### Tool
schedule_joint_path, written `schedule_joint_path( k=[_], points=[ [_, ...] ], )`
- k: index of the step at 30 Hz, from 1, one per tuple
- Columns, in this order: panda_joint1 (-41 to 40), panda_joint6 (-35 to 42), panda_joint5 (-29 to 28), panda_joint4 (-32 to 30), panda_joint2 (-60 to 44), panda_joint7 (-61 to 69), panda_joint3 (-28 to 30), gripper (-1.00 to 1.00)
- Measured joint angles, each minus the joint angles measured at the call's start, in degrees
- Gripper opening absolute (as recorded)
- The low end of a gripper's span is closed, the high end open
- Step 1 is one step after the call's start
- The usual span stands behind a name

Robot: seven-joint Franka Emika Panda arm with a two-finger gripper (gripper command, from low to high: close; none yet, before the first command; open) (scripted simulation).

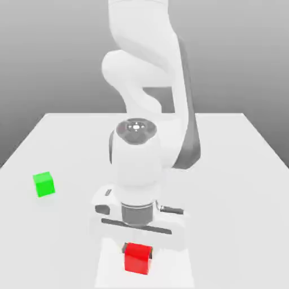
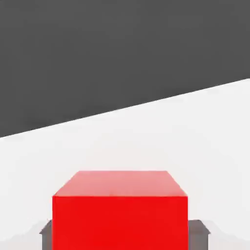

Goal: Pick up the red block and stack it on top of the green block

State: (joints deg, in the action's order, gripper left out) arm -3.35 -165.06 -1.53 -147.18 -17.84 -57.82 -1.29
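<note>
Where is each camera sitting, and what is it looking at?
Exterior view: off the arm, facing the arm across the white table; it sees the gripper down over the red block, with the green block towards that view's left.
Hand view: on the hand, looking close at the red block and over the table; grey fingers flank the block.
Shared: the red block, the table.
</note>
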Motion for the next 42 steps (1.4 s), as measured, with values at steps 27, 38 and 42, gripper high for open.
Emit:
schedule_joint_path(
  k=[27, 38, 42],
  points=[
    [-35.1, 5.7, -5.9, -18.5, 24.7, 33.4, 27.3, -1.0],
    [-34.0, -2.1, 5.5, -18.4, 16.1, 41.4, 25.7, 1.0],
    [-37.3, 4.3, -3.5, -18.6, 23.1, 35.2, 24.8, 1.0]
  ],
)
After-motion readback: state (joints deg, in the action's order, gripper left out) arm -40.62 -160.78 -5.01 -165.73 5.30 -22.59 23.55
